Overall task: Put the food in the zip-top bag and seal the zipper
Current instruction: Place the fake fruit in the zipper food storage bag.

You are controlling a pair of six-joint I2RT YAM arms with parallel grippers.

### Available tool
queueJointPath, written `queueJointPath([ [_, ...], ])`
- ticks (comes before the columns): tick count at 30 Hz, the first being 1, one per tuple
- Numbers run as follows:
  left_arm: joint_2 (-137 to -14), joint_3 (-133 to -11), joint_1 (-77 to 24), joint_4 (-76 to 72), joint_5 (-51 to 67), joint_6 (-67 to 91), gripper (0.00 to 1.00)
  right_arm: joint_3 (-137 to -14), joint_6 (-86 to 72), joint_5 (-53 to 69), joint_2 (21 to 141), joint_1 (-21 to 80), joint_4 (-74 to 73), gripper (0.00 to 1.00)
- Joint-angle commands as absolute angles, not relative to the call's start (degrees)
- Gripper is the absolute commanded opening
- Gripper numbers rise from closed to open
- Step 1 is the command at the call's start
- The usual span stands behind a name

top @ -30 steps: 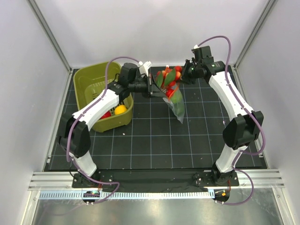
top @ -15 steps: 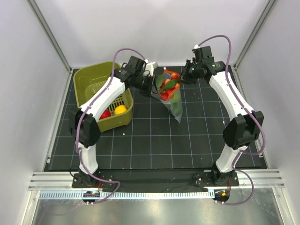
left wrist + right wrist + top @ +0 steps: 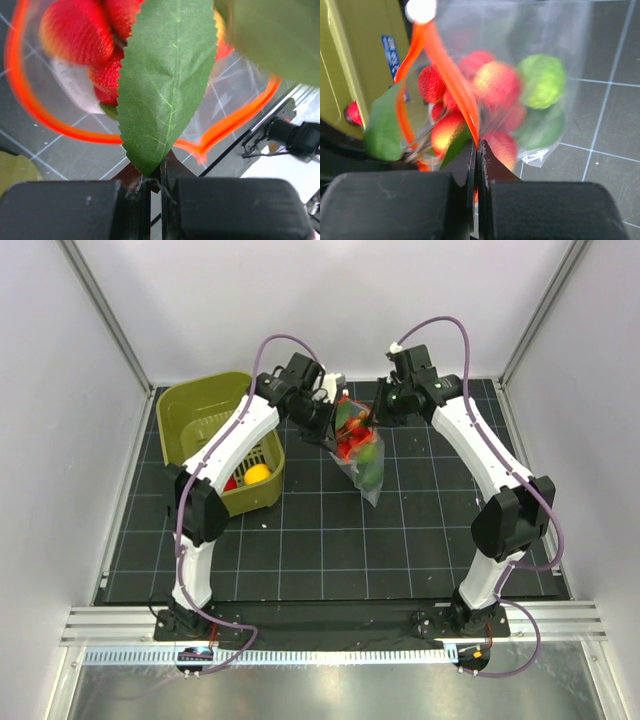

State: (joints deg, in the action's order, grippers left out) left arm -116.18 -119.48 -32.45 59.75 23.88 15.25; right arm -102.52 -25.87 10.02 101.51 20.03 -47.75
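Far left on black gridded tabletop (image 3: 320,540): olive-green slotted plastic basket (image 3: 200,425), yellow ball (image 3: 257,474) and red toy (image 3: 231,483) inside. Just right, left fingers (image 3: 60,210) pinched tight on clear zip-top plastic bag (image 3: 368,480) mouth, green leaf (image 3: 160,85) tip at pinch. Bag hanging far centre, red and green toy food (image 3: 495,85) inside. Right fingers (image 3: 395,205) clamped on red-orange zipper strip (image 3: 451,85).

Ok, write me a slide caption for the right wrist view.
Right pincer pinches the orange zipper of a clear bag holding red and green toy fruit, beside the olive basket.
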Motion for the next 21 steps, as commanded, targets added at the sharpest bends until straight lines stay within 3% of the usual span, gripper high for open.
queueJointPath([
  [1,-118.4,-125.7,-33.9,60.8,23.9,17.7,0.0,-103.6,-23.3,11.0,98.8,22.3,-46.1,0.01],
  [6,-122.9,-133.8,-34.9,65.8,20.6,22.7,0.02,-103.5,-23.0,13.3,97.7,23.2,-44.2,0.01],
  [15,-124.5,-142.0,-35.6,70.5,13.0,28.2,0.24,-104.1,-24.3,15.3,98.0,24.3,-42.7,0.01],
  [21,-121.6,-138.7,-34.3,68.6,16.4,32.4,0.31,-101.9,-23.5,13.3,96.9,24.3,-43.2,0.01],
])
